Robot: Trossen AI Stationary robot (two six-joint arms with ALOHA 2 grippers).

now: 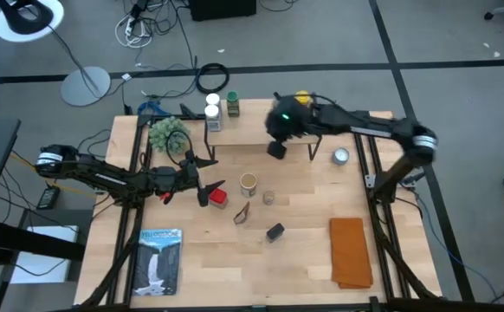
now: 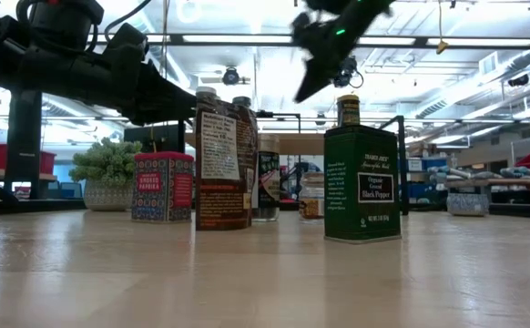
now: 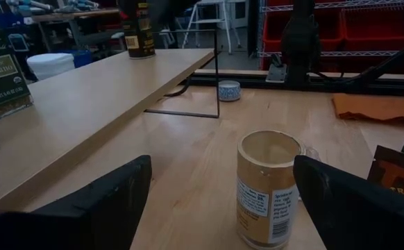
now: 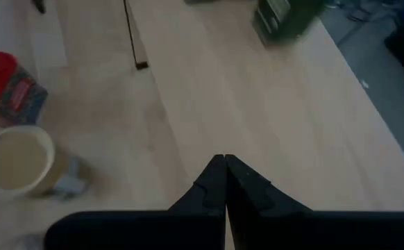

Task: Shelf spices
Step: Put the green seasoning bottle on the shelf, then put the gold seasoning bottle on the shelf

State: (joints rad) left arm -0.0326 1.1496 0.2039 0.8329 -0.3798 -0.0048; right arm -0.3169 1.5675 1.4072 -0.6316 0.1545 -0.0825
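Low view, green tin (image 2: 362, 183) at 3 o'clock of centre — "TRADER JOE'S", "Organic Ground Black Pepper". Red tin (image 2: 163, 186) at 9 o'clock — "SMOKED PAPRIKA". Brown packet (image 2: 222, 160) between them carries a fine-print panel, not readable.

Left wrist view, green box (image 3: 3, 75) on the shelf (image 3: 84, 104) — "Organic", partly cut off. Dark packet (image 3: 398, 172) — "TRA", rest out of frame.

Open tabletop (image 1: 304, 260) right of the black box (image 1: 274, 231); cloth (image 1: 350, 251) lies beyond. Canister (image 1: 248, 183) and red tin (image 1: 218, 197) crowd the centre.
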